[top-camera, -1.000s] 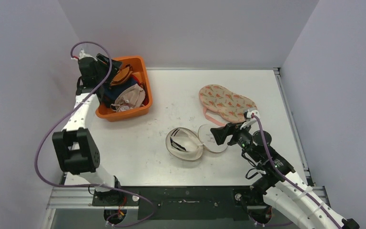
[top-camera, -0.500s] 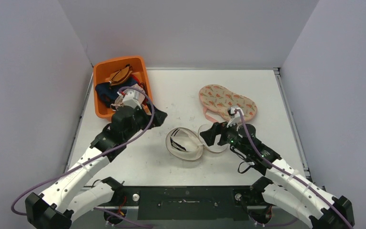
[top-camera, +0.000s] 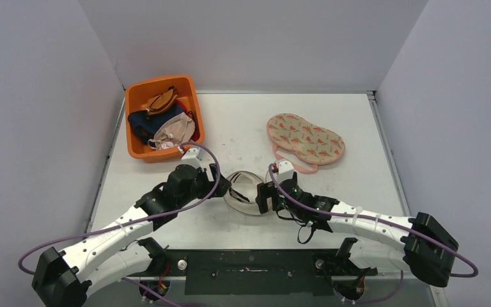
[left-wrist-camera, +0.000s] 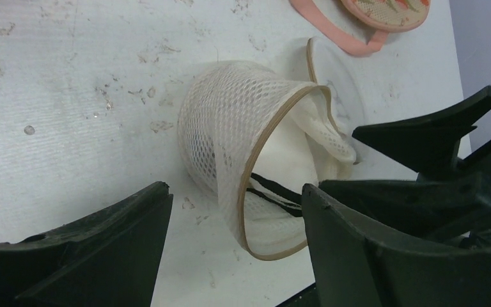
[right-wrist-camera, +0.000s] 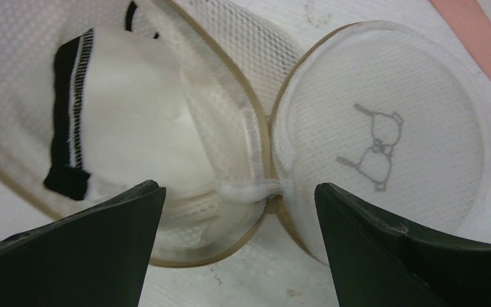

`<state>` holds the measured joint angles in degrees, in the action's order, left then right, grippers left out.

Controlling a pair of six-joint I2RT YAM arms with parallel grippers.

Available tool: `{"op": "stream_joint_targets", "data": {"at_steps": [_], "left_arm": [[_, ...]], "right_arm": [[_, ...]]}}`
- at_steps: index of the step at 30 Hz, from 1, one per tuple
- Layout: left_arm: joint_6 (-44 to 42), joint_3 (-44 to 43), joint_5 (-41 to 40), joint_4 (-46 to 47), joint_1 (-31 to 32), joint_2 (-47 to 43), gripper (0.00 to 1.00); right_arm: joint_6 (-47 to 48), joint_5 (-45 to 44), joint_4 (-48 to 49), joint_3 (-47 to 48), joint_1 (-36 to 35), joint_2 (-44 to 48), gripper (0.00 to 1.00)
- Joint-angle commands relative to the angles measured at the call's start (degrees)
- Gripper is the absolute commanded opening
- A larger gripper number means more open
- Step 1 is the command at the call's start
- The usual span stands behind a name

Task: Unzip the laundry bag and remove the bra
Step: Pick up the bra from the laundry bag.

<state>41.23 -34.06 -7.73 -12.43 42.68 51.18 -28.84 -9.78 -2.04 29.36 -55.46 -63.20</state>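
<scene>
1. As it lies at the middle of the table, the bag is unzipped: white mesh with a tan-bound rim, its mouth gaping and the inside in view from both wrist cameras.
2. Lid: a round mesh disc printed with a small grey bra outline. It lies flat on the table just beside the bag and is joined to it at one spot on the rim.
3. Bra: white fabric with a black-edged band. It sits inside the bag, within the rim as far as the views show.
4. Left arm: reaches in from the left side of the table.
5. Left jaws: spread wide, gripping nothing, low and just to the left of the bag. Contact with the mesh cannot be told.
6. Right arm: reaches in from the right.
7. Right jaws: spread wide, gripping nothing, above the join between bag and lid.
8. Bin: orange, at the far-left corner of the table, holding mixed garments.
9. Pad: printed cloth with pink edging and a pink strap. It lies on the table to the far right of the bag, its strap close to the lid.
</scene>
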Motion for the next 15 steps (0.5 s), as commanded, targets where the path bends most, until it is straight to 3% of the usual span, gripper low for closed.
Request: {"op": "stream_joint_targets", "data": {"at_steps": [1, 5, 8, 11, 15], "left_arm": [[1.08, 2.73, 3.39, 5.81, 0.3, 0.04, 0.71], [1.23, 4.56, 4.98, 7.48, 0.3, 0.93, 0.66], [1.68, 5.71, 6.31, 9.0, 0.3, 1.64, 0.58], [2.48, 7.14, 6.58, 10.33, 0.3, 2.16, 0.41], [3.06, 8.27, 6.9, 11.46, 0.3, 2.36, 0.19]], "right_arm": [[-1.39, -8.71, 2.69, 4.32, -0.13, -3.63, 0.89], [-1.14, -8.89, 3.84, 4.78, -0.06, -5.22, 0.81], [-1.34, -9.39, 3.27, 5.02, -0.01, -4.34, 0.87], [-2.88, -9.34, 2.62, 3.72, 1.49, -1.54, 0.89], [-4.29, -4.69, 2.92, 2.26, 4.72, -0.96, 0.8]]}}
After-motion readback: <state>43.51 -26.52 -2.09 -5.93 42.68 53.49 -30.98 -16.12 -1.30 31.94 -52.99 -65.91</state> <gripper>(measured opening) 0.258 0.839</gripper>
